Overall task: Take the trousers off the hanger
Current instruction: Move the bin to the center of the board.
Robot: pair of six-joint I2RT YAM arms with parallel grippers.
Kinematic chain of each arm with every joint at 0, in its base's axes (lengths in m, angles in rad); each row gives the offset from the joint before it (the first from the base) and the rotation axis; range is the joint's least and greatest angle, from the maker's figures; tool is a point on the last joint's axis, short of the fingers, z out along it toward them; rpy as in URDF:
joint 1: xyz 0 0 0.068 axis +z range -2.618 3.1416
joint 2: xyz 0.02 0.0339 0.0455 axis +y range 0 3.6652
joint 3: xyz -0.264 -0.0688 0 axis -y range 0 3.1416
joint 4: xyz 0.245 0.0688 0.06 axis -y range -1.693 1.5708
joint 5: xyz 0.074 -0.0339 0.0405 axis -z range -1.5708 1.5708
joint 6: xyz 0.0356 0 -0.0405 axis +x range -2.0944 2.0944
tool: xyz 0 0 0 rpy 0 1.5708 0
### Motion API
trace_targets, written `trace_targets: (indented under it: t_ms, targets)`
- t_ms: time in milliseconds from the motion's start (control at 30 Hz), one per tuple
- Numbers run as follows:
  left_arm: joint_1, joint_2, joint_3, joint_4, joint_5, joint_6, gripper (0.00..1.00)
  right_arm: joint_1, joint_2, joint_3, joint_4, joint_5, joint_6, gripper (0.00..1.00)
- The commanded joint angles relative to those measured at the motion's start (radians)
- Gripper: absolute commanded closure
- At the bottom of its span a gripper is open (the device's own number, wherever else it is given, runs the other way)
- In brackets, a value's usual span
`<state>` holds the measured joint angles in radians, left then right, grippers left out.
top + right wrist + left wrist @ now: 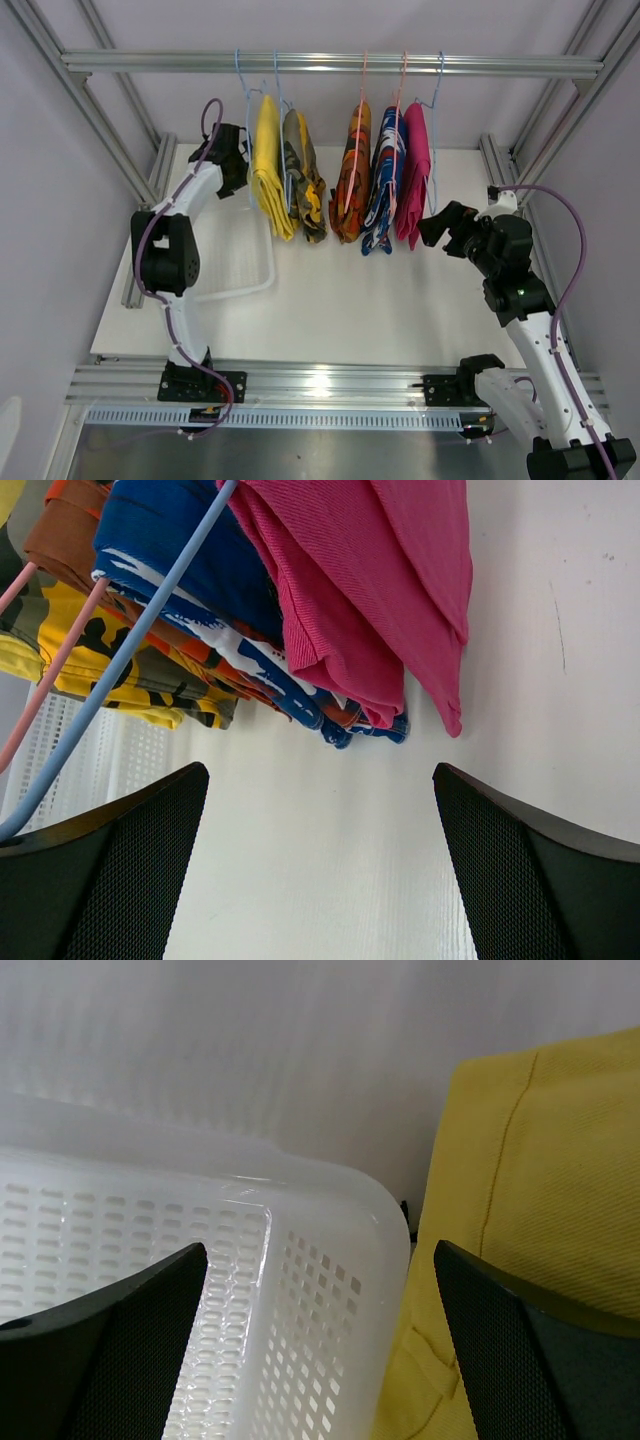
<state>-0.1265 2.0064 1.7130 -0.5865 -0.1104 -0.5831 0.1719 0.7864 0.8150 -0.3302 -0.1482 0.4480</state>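
Note:
Five small trousers hang on wire hangers from the top rail (330,64): plain yellow (268,165), camouflage (303,175), orange patterned (352,175), blue-red-white (385,180) and magenta pink (413,185). My left gripper (238,160) is open just left of the yellow pair, which fills the right of the left wrist view (540,1210). My right gripper (436,225) is open and empty, just right of the pink pair and below its hem. The right wrist view shows the pink pair (370,590) and the blue pair (190,570) above the open jaws.
A white perforated basket (240,262) lies on the table under my left arm and shows in the left wrist view (300,1290). Aluminium frame posts (120,140) stand at both sides. A blue hanger wire (120,665) crosses the right wrist view.

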Motion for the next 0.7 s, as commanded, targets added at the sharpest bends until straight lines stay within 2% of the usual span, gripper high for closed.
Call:
trace_targets:
  t_ms: [0,100,233,367,667]
  targets:
    - [-0.004,-0.112,-0.033,-0.019,-0.047,0.020,0.01,-0.002,-0.012,0.029,0.030,-0.021,0.003,0.00]
    - [-0.004,-0.242,-0.145,-0.036,-0.099,0.002,0.01,0.001,-0.016,0.059,0.008,-0.016,0.011,0.01]
    - [-0.004,-0.383,-0.205,-0.102,-0.117,-0.035,0.01,0.006,-0.033,0.093,-0.012,0.006,0.009,0.01]
    - [-0.004,-0.542,-0.279,-0.119,-0.084,-0.064,0.01,0.005,-0.021,0.174,-0.044,0.013,-0.009,0.01]
    - [-0.005,-0.774,-0.400,-0.141,-0.026,-0.070,0.01,0.006,0.030,0.368,-0.096,0.052,-0.043,0.01]
